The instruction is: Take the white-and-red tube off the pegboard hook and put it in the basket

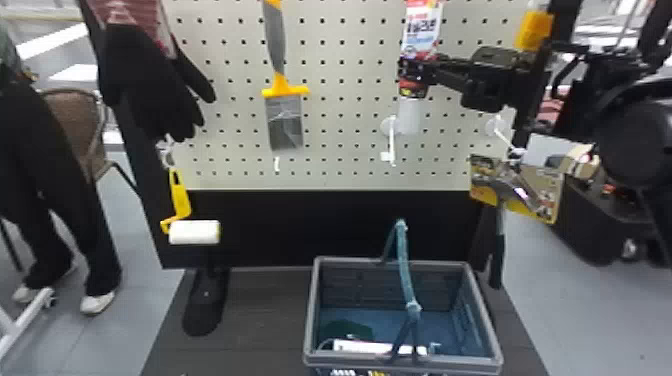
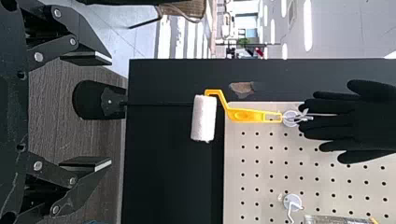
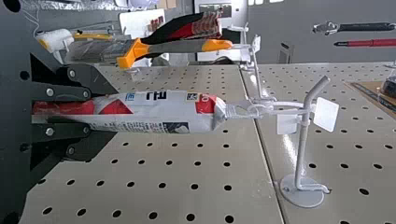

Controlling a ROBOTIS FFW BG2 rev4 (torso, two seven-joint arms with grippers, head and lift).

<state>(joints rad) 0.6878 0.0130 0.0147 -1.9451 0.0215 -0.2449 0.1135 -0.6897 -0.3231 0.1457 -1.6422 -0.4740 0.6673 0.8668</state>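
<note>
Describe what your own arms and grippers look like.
The dark, matte left gripper has two flat-faced, angular black fingers on hinged links with round silver bolt heads. The dark right gripper has similar black links and silver bolts. The bulky black right arm has a large, round housing.

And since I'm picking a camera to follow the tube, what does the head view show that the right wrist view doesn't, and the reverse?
Head view: basket, yellow-carded tool. Right wrist view: red-handled tool, bent hook by the tip of the tube. Both: the tube in the right jaws, paint roller, orange-and-grey tool.
</note>
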